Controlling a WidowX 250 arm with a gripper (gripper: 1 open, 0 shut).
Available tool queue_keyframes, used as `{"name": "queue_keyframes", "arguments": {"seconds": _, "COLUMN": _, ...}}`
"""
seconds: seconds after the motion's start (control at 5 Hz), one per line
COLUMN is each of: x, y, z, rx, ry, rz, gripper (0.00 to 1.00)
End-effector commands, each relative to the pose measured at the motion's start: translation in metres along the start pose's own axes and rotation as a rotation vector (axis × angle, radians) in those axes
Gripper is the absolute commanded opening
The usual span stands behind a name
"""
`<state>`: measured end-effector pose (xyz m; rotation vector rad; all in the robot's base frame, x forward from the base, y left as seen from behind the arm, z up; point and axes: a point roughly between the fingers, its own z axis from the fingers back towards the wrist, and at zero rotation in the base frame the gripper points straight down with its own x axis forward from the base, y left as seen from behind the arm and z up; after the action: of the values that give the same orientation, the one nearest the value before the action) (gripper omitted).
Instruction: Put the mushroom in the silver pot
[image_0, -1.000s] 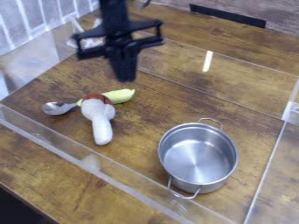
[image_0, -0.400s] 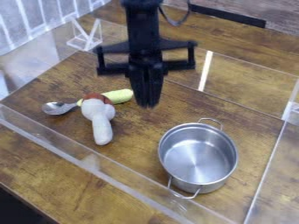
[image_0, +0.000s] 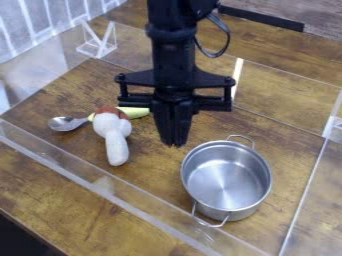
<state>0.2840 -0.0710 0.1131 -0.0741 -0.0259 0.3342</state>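
Observation:
The mushroom lies flat on the wooden table, its white stem pointing toward the front and its reddish-brown cap at the far end. To its right stands the silver pot, upright and holding nothing. My gripper hangs point-down between the two, just off the pot's far left rim and a little right of the mushroom. Its fingers are pressed together and shut with nothing in them.
A silver spoon lies left of the mushroom cap, and a yellow-green piece sits behind it, partly hidden by the arm. A clear acrylic wall borders the work area at the front and right.
The arm has come forward, to the right and lower, from above the back of the table to just beside the pot's rim. The jaws stayed shut. Mushroom and pot have not moved.

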Motion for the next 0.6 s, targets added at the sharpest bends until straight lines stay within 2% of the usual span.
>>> {"name": "queue_keyframes", "arguments": {"seconds": 0.0, "x": 0.003, "y": 0.003, "z": 0.003, "rx": 0.004, "ry": -0.039, "rz": -0.118, "gripper": 0.0}}
{"name": "queue_keyframes", "arguments": {"seconds": 0.2, "x": 0.009, "y": 0.008, "z": -0.002, "rx": 0.031, "ry": -0.041, "rz": -0.193, "gripper": 1.0}}
{"name": "queue_keyframes", "arguments": {"seconds": 0.4, "x": 0.017, "y": 0.018, "z": -0.003, "rx": 0.055, "ry": -0.044, "rz": -0.253, "gripper": 1.0}}
